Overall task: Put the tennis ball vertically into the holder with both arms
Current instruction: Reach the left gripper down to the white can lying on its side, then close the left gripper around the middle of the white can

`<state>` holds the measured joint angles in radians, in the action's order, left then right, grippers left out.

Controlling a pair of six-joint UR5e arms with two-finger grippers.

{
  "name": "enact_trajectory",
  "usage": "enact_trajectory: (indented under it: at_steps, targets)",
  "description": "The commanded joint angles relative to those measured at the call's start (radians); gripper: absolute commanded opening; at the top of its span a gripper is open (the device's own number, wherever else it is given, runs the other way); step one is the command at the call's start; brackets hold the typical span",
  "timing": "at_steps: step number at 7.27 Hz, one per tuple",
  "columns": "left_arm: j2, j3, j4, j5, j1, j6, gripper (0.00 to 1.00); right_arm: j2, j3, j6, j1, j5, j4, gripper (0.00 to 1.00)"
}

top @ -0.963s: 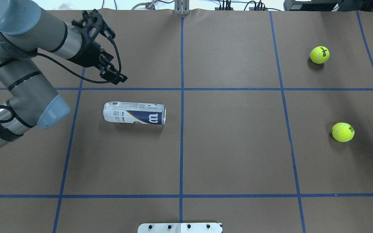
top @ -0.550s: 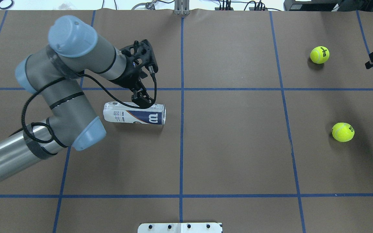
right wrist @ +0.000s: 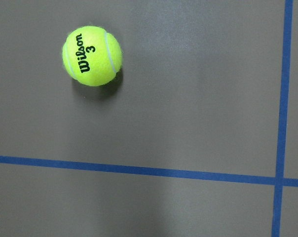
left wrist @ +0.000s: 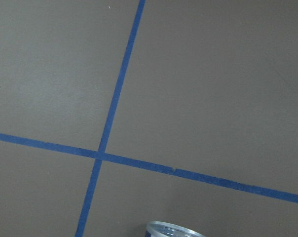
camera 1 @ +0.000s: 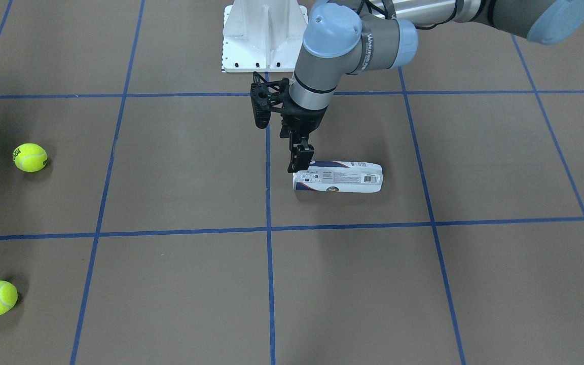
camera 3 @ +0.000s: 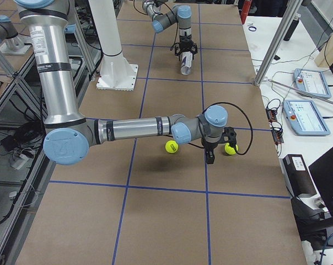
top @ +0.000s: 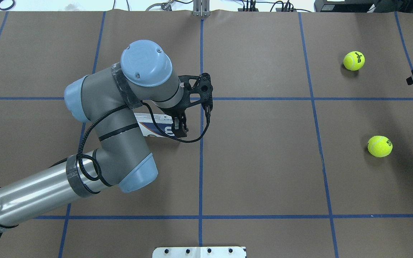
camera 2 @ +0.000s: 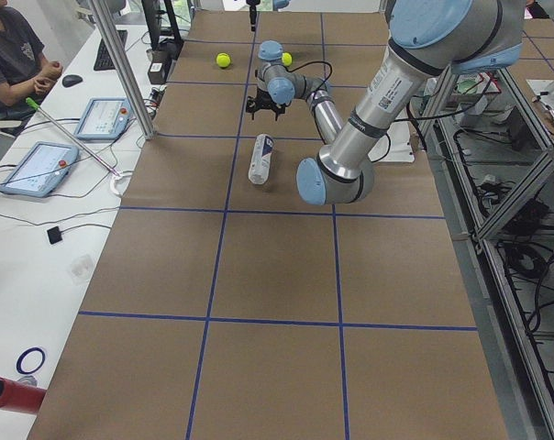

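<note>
Shows the holder [camera 1: 340, 177] lying on its side on the surface [camera 1: 170, 203], left claw [camera 1: 298, 165] hanging at its silver-rimmed end. Both claws are spread wide open. Straddle that end squarely, pinch firmly, then tip upright slowly to prevent rolling. Places the right claw [camera 3: 210, 159] near two tennis balls [top: 354, 60].

Blue tape lines [top: 201, 161] grid the brown desk [top: 264, 161]; on a white side desk [camera 2: 20, 275] lie two tablets [camera 2: 37, 170] and a tape ring [camera 2: 29, 359], a person [camera 2: 11, 55] seated alongside

Two tennis balls [top: 354, 60] [top: 379, 146], one holder [camera 1: 337, 177], two arms [top: 120, 118] [camera 3: 133, 128], perhaps one person [camera 2: 11, 55].
</note>
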<state>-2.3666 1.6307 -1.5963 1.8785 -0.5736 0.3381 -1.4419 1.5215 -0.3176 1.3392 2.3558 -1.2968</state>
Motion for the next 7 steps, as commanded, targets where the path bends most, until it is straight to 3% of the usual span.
enact_trajectory:
  at_steps: [1,7]
  targets:
    - [-0.008,-0.014,0.061,-0.120,0.058,0.140,0.99,-0.017,-0.014,0.000,-0.008,0.000,0.048,0.99]
    - [-0.039,-0.118,0.024,-0.186,0.060,0.150,0.98,-0.015,-0.014,-0.001,-0.011,0.000,0.048,0.99]
